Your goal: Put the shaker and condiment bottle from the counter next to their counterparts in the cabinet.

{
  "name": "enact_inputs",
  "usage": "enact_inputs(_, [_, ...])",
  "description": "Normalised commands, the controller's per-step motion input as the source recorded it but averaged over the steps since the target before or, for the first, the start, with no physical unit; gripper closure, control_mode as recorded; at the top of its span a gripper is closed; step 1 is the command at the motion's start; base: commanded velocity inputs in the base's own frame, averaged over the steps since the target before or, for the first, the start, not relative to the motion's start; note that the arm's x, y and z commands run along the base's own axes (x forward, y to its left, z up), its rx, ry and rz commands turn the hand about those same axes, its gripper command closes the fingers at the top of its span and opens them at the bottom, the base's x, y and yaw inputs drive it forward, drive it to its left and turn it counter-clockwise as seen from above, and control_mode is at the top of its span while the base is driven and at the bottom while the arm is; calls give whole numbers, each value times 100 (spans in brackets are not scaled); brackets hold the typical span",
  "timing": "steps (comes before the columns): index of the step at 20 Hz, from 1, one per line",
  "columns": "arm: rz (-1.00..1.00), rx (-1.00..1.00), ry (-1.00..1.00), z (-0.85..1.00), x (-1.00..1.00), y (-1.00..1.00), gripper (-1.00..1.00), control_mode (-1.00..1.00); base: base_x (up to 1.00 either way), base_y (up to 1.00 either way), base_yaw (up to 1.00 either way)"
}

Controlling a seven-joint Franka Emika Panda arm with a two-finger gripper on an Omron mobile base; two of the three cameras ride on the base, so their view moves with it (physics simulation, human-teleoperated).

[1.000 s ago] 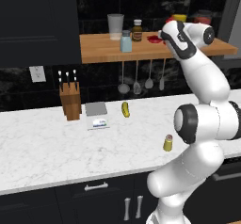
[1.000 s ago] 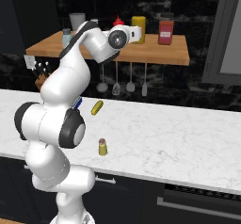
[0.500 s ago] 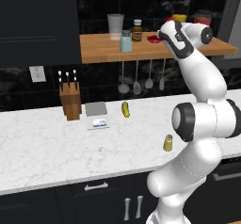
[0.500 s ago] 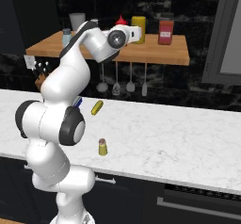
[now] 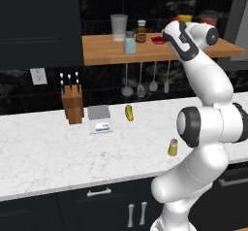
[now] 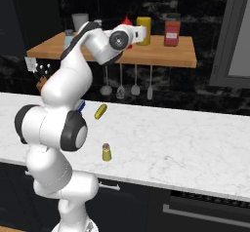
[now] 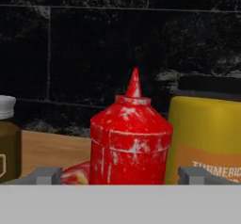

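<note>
The hand (image 6: 141, 35) is open; we now see its fingers (image 7: 44, 175) spread wide on either side of the red bottle (image 7: 130, 140), gripping nothing. The arm itself has barely shifted. The landmark is the yellow bottle (image 6: 143, 29) on the shelf (image 6: 161, 55).

The red bottle stands upright on the shelf just left of the yellow bottle in the hand view, close beside it; we cannot tell whether they touch. A red jar (image 6: 171, 31) stands right of the yellow bottle in the right base view. The blue shaker (image 5: 129, 43) sits well left of the yellow bottle, with a brown jar (image 5: 141, 31) and a clear cup (image 5: 118, 27) near it.

The olive shaker (image 6: 106, 151) stands upright on the table (image 6: 185, 143), well below the yellow bottle, apart from the hand.
</note>
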Motion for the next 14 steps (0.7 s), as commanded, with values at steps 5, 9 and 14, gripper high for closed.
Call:
enact_inputs(5, [0,2,-11,53,-43,0,-100,-100,0,0,0])
enact_inputs(9, [0,1,-9,37,-78,0,-100,-100,0,0,0])
enact_inputs(14, [0,0,-1,-6,-100,7,-100,-100,0,0,0])
